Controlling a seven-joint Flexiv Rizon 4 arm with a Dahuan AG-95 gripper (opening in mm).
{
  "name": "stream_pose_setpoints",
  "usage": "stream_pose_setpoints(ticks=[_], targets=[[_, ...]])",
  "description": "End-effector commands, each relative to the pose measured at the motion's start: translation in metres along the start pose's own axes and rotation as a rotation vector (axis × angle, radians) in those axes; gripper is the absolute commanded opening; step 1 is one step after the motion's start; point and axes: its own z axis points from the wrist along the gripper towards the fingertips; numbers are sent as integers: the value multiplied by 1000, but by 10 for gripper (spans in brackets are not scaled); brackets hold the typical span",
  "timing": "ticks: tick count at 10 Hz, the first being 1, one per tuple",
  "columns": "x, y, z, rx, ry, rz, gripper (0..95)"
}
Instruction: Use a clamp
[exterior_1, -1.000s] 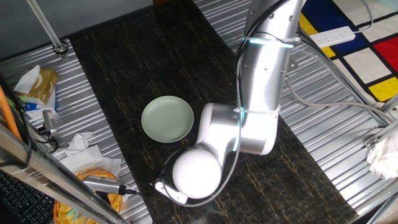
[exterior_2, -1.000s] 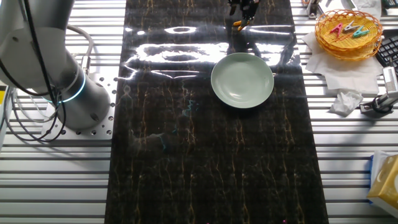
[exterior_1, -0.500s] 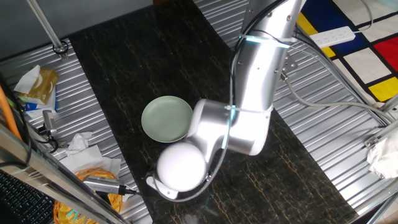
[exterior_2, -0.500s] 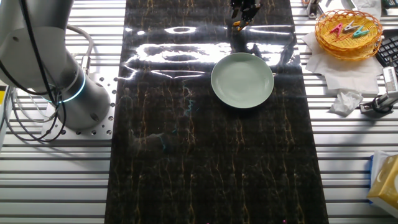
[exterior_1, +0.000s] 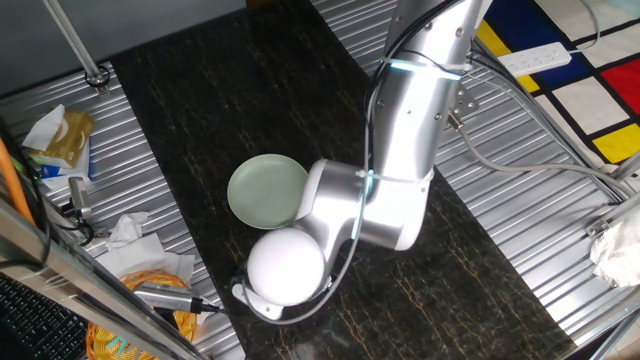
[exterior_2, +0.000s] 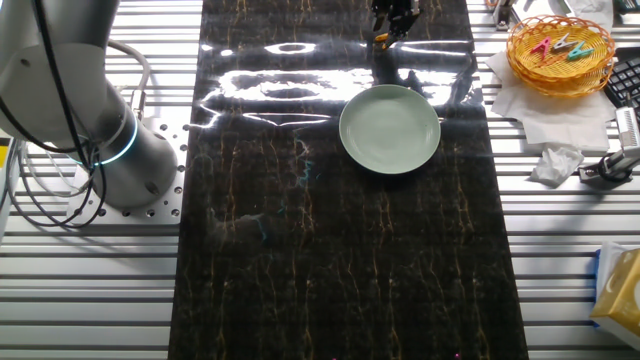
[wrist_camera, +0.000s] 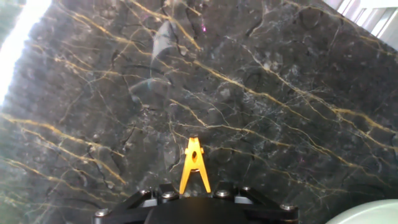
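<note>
One orange clamp (wrist_camera: 194, 165) is seen in the lower middle of the hand view, its two prongs splayed toward the bottom edge and its narrow tip pointing up the frame. The prong ends meet the black body of the hand (wrist_camera: 195, 200) at the bottom edge; the fingers themselves are not shown clearly, so it cannot be told whether the clamp is pinched or how the hand stands. Behind the clamp only the dark marble surface of the table (wrist_camera: 280, 93) with its gold veins is seen, and whether the clamp touches it cannot be told.

In the other fixed view the clamp (exterior_2: 382, 40) is a small orange speck at the top edge of the frame, directly under the dark hand (exterior_2: 395, 14). A pale green plate (exterior_2: 390, 128) lies on the table (exterior_2: 300, 250) below it in the frame, apart from the clamp. A wicker basket (exterior_2: 560, 50) holding coloured clips is placed at the upper right, off the dark surface.

In the one fixed view the hand is hidden behind the white arm (exterior_1: 400, 130), whose rounded joint covers the plate's (exterior_1: 262, 190) right edge.
</note>
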Motion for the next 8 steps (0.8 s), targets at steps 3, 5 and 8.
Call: stream_pose_setpoints(ticks=[3,5,8], targets=[[0,0,4,-30,-22,0,570],[0,0,5,-31,-23,-3,570],[0,0,7,-27,-20,-3,570]])
